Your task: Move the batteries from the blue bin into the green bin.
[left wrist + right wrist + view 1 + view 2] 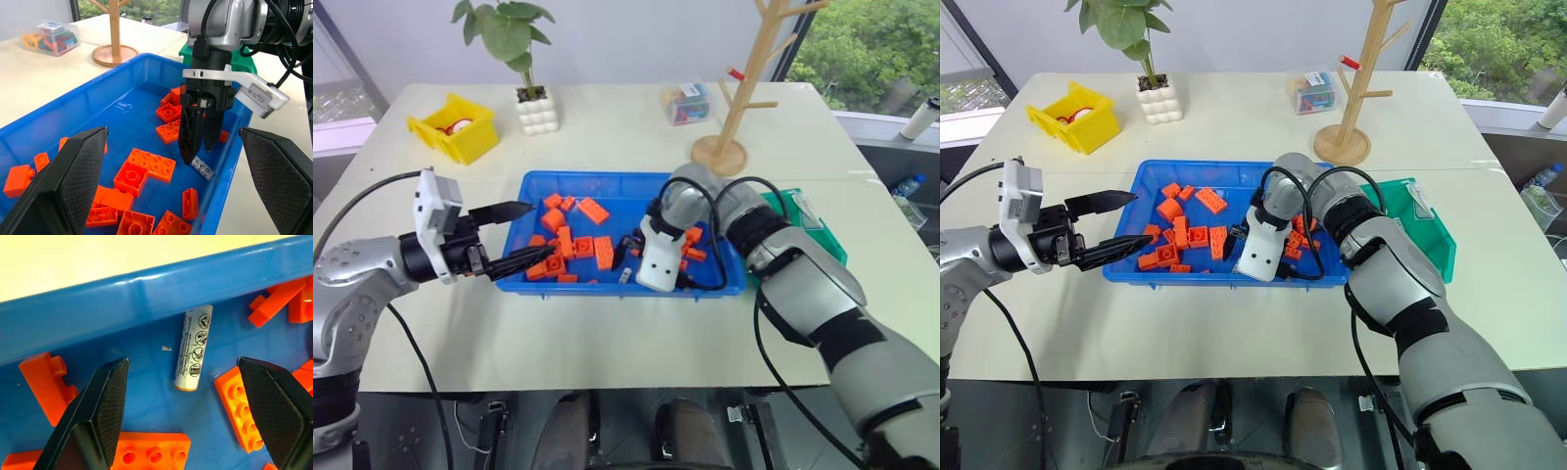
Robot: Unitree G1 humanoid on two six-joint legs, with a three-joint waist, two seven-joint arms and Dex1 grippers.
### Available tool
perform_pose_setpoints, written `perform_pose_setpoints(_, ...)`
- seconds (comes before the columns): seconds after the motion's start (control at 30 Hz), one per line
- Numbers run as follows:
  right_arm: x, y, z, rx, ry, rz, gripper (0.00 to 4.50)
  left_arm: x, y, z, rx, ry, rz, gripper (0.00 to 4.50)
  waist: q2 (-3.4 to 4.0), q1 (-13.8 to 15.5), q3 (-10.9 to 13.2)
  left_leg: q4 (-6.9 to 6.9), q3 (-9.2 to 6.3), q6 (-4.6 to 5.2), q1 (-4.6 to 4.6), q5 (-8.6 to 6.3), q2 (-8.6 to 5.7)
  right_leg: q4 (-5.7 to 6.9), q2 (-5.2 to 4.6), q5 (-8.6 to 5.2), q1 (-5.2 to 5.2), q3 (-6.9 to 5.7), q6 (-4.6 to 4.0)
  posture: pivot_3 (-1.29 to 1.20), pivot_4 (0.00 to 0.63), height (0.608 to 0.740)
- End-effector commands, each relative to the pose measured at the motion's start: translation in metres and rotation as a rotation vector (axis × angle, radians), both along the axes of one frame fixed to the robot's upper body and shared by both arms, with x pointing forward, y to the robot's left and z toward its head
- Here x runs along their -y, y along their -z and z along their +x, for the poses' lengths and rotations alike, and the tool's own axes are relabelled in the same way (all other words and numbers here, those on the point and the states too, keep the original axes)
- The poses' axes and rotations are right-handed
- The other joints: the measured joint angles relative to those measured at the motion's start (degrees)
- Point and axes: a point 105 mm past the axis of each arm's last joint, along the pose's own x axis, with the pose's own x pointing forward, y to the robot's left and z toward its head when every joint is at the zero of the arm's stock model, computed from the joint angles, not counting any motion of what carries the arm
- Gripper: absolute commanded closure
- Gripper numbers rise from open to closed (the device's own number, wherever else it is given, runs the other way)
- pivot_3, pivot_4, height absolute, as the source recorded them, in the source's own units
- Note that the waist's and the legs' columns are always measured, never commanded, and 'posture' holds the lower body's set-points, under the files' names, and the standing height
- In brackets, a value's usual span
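Green bin (822, 231) partly masked behind the right arm, much of its inside and rim visible beyond it. One of the right gripper's (197, 147) fingertips concealed in the head views beneath its own white wrist housing. Battery (193, 348) between the spread fingers of the right gripper, its printed symbols and small lettering too fine to read. Blue bin (146, 293) cut by the right wrist picture's edges on both sides of that gripper. Orange blocks (46, 382) beside each finger partly covered or cropped. Contents of the clear box (685, 102) far beyond the right gripper too small to identify.
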Motion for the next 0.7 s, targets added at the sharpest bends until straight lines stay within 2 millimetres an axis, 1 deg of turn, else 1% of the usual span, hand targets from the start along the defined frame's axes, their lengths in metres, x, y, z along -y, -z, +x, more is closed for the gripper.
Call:
perform_pose_setpoints(0.03,0.006,0.033,-0.010,-0.056,-0.015,-0.148,0.87,0.005,-0.009,-0.008,0.034,0.039,0.010,0.00,-0.04,0.0,0.0,-0.05,0.01,-0.01,0.07,0.01,0.00,0.00,0.00,0.00,0.03,0.00,0.00,0.00,0.150,0.739)
perform_pose_setpoints(0.13,-0.001,0.031,-0.012,-0.057,-0.019,-0.157,0.87,0.006,-0.002,-0.017,-0.029,0.082,0.036,0.00,-0.09,-0.1,-0.1,-0.19,0.03,-0.03,0.24,0.00,0.02,-0.06,0.00,-0.01,0.07,0.01,-0.01,0.00,0.150,0.739)
perform_pose_setpoints(0.17,-0.002,0.031,-0.012,-0.058,-0.020,-0.157,1.39,0.006,-0.001,-0.019,-0.041,0.088,0.042,0.00,-0.09,-0.2,-0.1,-0.22,0.04,-0.04,0.26,0.01,0.02,-0.06,0.01,-0.01,0.09,0.01,-0.01,0.00,0.150,0.739)
perform_pose_setpoints(0.2,-0.003,0.031,-0.012,-0.058,-0.019,-0.157,1.70,0.006,0.001,-0.020,-0.050,0.093,0.048,0.00,-0.09,-0.2,-0.1,-0.23,0.03,-0.04,0.26,0.01,0.02,-0.07,0.01,-0.01,0.09,0.01,-0.01,0.00,0.150,0.739)
perform_pose_setpoints(0.27,-0.005,0.030,-0.012,-0.059,-0.020,-0.161,2.76,0.005,0.005,-0.024,-0.081,0.107,0.069,0.00,-0.09,-0.3,-0.1,-0.25,0.04,-0.07,0.27,0.02,0.04,-0.10,0.02,-0.01,0.09,0.01,-0.02,0.00,0.150,0.739)
perform_pose_setpoints(0.3,-0.007,0.030,-0.013,-0.060,-0.023,-0.159,3.21,0.005,0.006,-0.025,-0.092,0.111,0.077,0.00,-0.09,-0.3,-0.1,-0.26,0.04,-0.07,0.28,0.02,0.04,-0.11,0.02,-0.01,0.08,0.01,-0.02,0.00,0.150,0.739)
perform_pose_setpoints(0.37,-0.010,0.030,-0.015,-0.065,-0.026,-0.152,4.28,0.004,0.007,-0.025,-0.095,0.108,0.082,0.00,-0.09,-0.5,-0.1,-0.27,0.04,-0.08,0.28,0.02,0.04,-0.12,0.03,-0.02,0.05,0.01,-0.03,0.00,0.150,0.739)
perform_pose_setpoints(0.4,-0.011,0.029,-0.015,-0.066,-0.026,-0.149,4.47,0.004,0.007,-0.025,-0.093,0.106,0.082,0.00,-0.09,-0.5,-0.1,-0.28,0.04,-0.08,0.28,0.02,0.04,-0.12,0.03,-0.02,0.05,0.01,-0.04,0.00,0.150,0.739)
perform_pose_setpoints(0.7,-0.015,0.024,-0.014,-0.059,-0.004,-0.113,4.49,0.005,0.007,-0.022,-0.082,0.101,0.079,0.00,-0.08,-1.4,-0.1,-0.36,0.03,-0.15,0.27,-0.02,0.05,-0.12,0.03,-0.03,0.07,0.01,-0.05,0.00,0.150,0.739)
